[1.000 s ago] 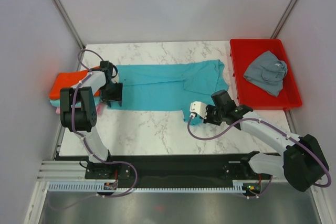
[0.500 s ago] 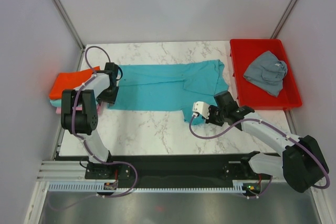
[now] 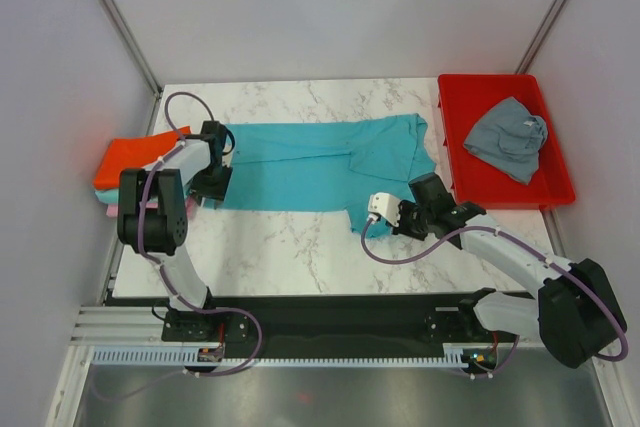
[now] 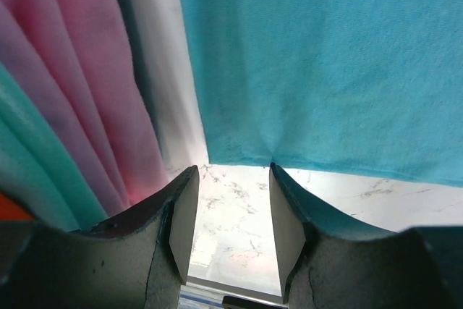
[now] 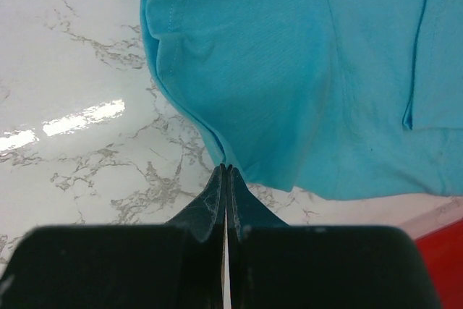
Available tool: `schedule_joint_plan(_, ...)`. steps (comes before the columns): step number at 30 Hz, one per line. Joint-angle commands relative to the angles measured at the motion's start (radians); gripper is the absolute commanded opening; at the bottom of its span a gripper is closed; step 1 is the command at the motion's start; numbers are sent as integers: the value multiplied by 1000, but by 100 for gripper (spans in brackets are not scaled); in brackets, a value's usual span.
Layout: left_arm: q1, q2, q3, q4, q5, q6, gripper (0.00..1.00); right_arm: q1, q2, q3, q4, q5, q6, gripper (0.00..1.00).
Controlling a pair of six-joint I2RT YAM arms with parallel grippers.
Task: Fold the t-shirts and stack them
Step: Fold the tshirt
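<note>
Pink t-shirt [image 4: 87,70] and teal t-shirt [image 4: 32,153] mostly out of sight beneath the orange-red t-shirt [image 3: 125,159] and left arm [image 3: 160,209].

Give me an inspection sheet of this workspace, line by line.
Surface: white marble table, glossy.
Job's things: turquoise t-shirt spread flat; orange-red t-shirt tops the stack at the left edge, with pink t-shirt and teal t-shirt beneath; grey t-shirt crumpled.
Clutter: red tray, holding the grey one.
Grippers: left claw open at the turquoise hem, holding nothing; right claw shut, pinching that shirt's near edge.
Cables: purple cables loop along both arms.
Surroundings: pale walls on three sides.
</note>
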Motion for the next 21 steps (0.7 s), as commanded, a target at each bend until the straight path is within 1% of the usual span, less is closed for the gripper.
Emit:
schedule_joint_plan(1, -2, 21, 16, -8, 32, -10, 51, -4, -16, 2, 19, -6, 12, 0)
schedule_joint_plan(6, 0, 54, 38, -6, 41, -18, 50, -5, -10, 8, 20, -1, 7, 0)
schedule_joint_plan(12, 2, 64, 41, -8, 44, -22, 45, -13, 12, 20, 20, -6, 1, 0)
schedule_joint_plan(15, 5, 63, 39, -8, 50, -26, 39, -14, 27, 29, 20, -6, 3, 0)
schedule_joint_plan(19, 6, 61, 36, -8, 49, -27, 37, -16, 35, 32, 28, -7, 4, 0)
schedule_joint_plan(21, 8, 63, 36, -6, 49, -27, 35, -16, 35, 32, 28, -9, 10, 0)
